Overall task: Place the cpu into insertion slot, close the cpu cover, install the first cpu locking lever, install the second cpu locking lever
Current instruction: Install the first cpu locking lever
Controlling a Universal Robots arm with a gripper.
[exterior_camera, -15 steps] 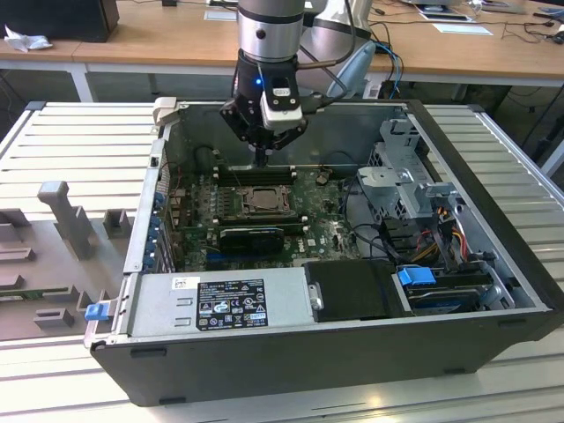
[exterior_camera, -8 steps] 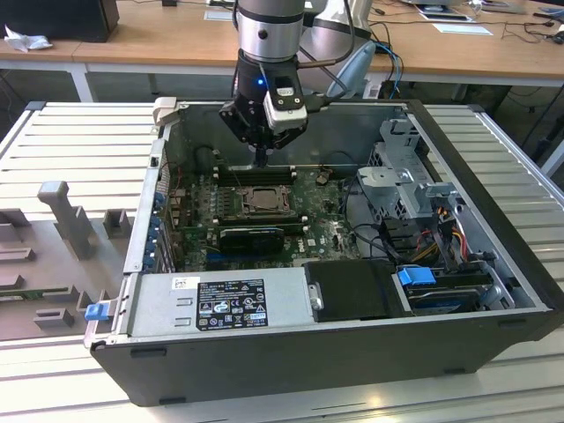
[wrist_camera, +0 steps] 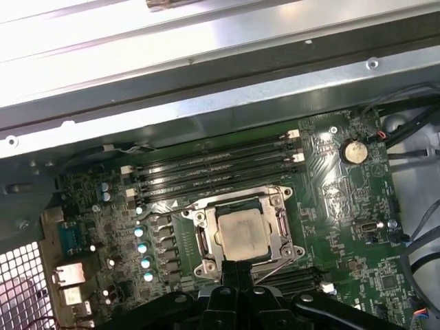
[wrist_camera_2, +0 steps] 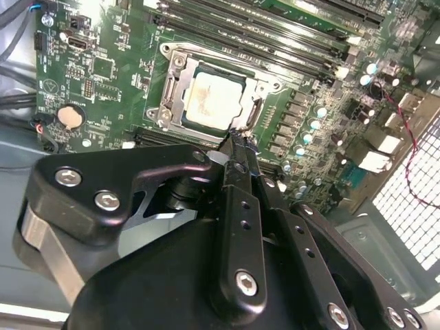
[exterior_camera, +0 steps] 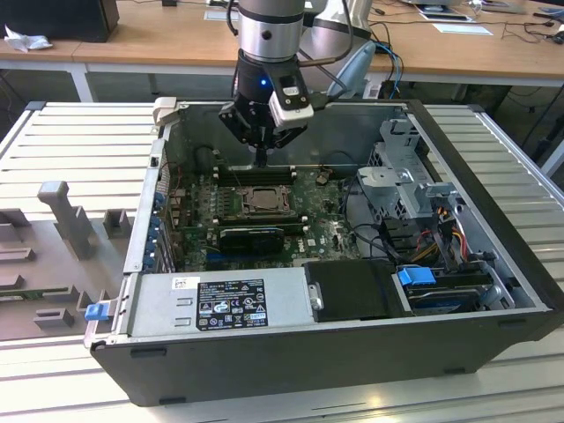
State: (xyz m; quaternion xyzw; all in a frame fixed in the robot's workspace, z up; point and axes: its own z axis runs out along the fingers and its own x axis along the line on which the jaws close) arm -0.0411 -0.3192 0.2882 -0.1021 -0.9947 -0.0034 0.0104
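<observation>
From my station the job reads as about half done. The cpu (wrist_camera_2: 210, 100) lies flat in the insertion slot (wrist_camera: 199, 220) in the middle of the green motherboard (exterior_camera: 322, 225), pale top face up, so I count the placing as finished. The cpu cover (wrist_camera_2: 258, 103) looks to be down as well: in both wrist views its metal frame lies level around the chip, which shows through the window. The levers are where I am less sure. In the first wrist view one thin wire lever (wrist_camera: 278, 189) stands raised from the socket's corner on the side of the long black memory slots (wrist_camera: 213, 168), and it is not hooked home. A second thin rod (wrist_camera: 271, 270) slants out from the opposite edge, below the fingertips, and to my eye it is not latched. The gripper (wrist_camera_2: 237, 141) hangs inside the open computer case (exterior_camera: 493, 167), which sits on the slatted surface (exterior_camera: 79, 132). Its fingers are drawn together to a narrow point well above the socket. They are shut on nothing and do not pinch the rod. My judgement is that the lever work is what remains, with the arm placed above the socket to deal with it.
</observation>
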